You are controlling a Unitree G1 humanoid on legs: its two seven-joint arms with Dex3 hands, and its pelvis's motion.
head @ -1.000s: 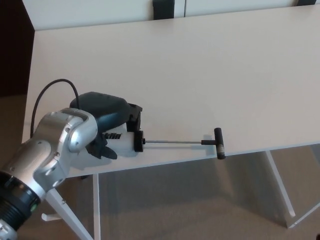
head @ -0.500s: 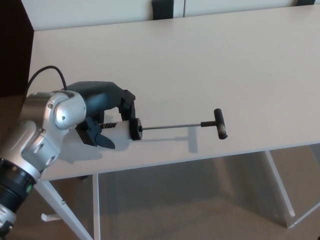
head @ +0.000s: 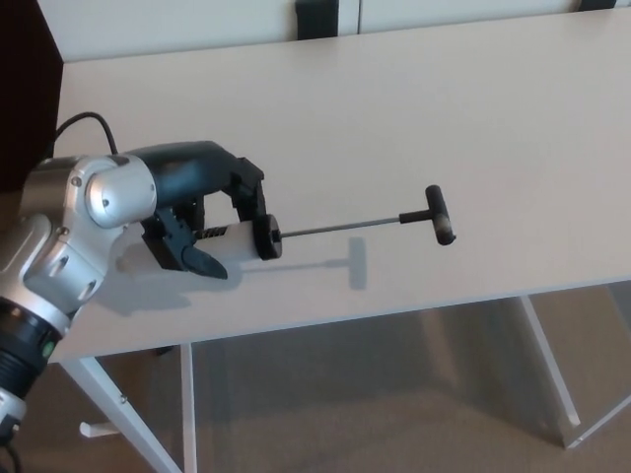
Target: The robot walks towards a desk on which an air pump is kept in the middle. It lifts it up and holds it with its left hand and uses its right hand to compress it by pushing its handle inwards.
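Note:
The air pump has a white barrel (head: 233, 239) with a black end cap, a thin metal rod (head: 335, 229) drawn out to the right, and a black T-handle (head: 440, 214). My left hand (head: 197, 212) is shut on the barrel and holds the pump above the desk (head: 414, 118), roughly level, its shadow lying on the surface below. The silver forearm comes in from the lower left. My right hand does not show.
The desk's front edge runs below the pump, with white legs (head: 547, 365) and grey carpet beneath. White panels stand behind the far edge. A dark panel borders the desk on the left.
My left hand has lifted the pump off the desk, from the front edge up and slightly away. The handle has risen with it and the shadow has separated from the rod.

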